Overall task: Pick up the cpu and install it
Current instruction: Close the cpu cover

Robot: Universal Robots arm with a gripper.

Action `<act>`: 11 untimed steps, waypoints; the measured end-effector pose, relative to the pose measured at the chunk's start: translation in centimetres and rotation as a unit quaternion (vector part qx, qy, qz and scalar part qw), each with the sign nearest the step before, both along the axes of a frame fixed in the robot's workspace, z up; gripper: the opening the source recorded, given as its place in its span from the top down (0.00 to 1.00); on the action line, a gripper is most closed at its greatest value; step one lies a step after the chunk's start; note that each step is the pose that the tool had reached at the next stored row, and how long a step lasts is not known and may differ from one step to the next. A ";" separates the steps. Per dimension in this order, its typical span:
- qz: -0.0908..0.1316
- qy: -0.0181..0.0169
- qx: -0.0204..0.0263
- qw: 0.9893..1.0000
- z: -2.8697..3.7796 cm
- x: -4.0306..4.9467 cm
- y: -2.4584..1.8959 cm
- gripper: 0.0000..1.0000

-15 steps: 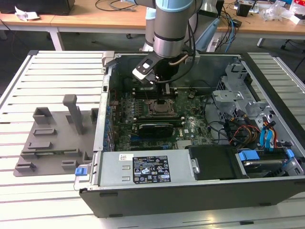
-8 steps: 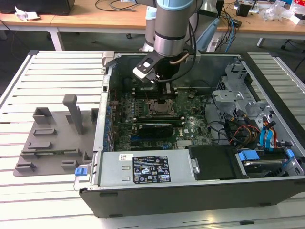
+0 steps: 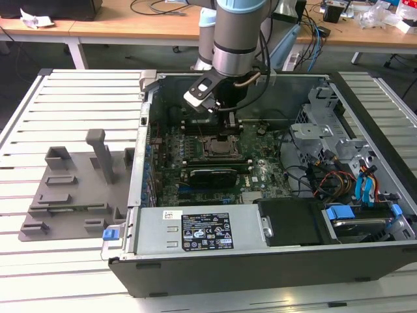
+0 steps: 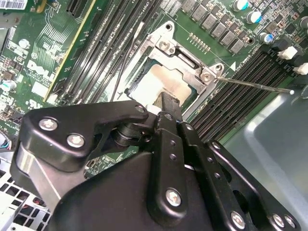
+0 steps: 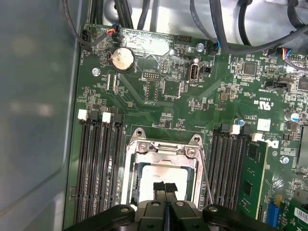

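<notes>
Tool [image 5: 165,188] is held with fingers together, nothing clamped. The cpu [image 5: 148,176] is seen flat in the socket frame [image 5: 161,149] directly under the tips, just above centre in the exterior view; contact cannot be told.

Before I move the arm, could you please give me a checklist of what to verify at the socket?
1. cpu lies inside the socket frame: ok.
2. cpu fully seated and flat: cannot tell.
3. gripper shut, holding nothing: ok.
4. gripper tips clear of the cpu: cannot tell.
5. socket lever latched: not ok, it stands out from the frame.
</notes>
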State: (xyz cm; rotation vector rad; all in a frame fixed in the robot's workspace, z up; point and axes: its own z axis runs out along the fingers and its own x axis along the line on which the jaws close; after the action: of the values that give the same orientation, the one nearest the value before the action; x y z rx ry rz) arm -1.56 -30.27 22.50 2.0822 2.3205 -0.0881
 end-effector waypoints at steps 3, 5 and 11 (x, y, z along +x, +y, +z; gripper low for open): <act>0.000 0.000 0.000 1.000 0.27 0.19 0.00 0.89; 0.000 0.000 0.000 1.000 0.44 0.28 0.00 0.89; 0.000 0.000 0.000 1.000 1.20 0.39 0.00 0.89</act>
State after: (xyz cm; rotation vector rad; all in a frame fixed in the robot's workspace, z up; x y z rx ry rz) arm -1.17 -30.26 23.70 2.0822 2.3205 -0.0880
